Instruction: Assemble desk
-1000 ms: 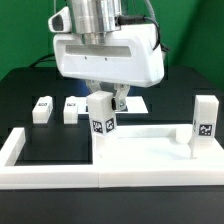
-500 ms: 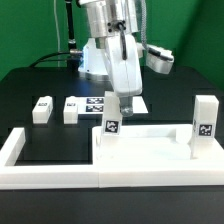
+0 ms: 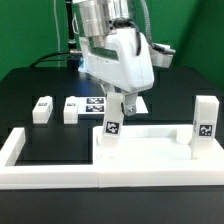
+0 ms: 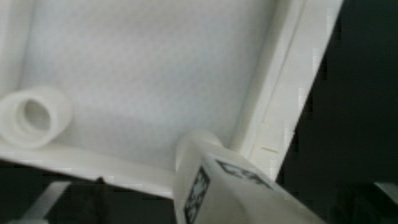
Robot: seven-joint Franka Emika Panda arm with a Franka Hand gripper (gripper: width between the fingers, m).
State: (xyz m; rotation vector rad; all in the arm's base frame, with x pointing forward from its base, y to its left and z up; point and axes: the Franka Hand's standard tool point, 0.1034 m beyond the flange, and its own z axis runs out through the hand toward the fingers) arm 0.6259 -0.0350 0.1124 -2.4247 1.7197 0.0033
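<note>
the hand (image 3: 120, 102) has swung round in the last second, and the leg (image 3: 112, 118) beneath it now leans to the right at the tabletop's (image 3: 150, 152) nine o'clock corner. i'd say that leg is being screwed home. gripping or loose, i cannot tell. a second leg (image 3: 204, 120) stands at three o'clock. two spare legs (image 3: 41, 108) lie at ten o'clock on the black worktop (image 3: 60, 142), under a green backdrop (image 3: 200, 50).

Bright even light, white tabletop (image 3: 150, 142) nearly washed out against black table (image 3: 28, 85), soft faint shadows, low resolution in exterior view, wrist view blurred, near leg (image 4: 222, 180) out of focus
</note>
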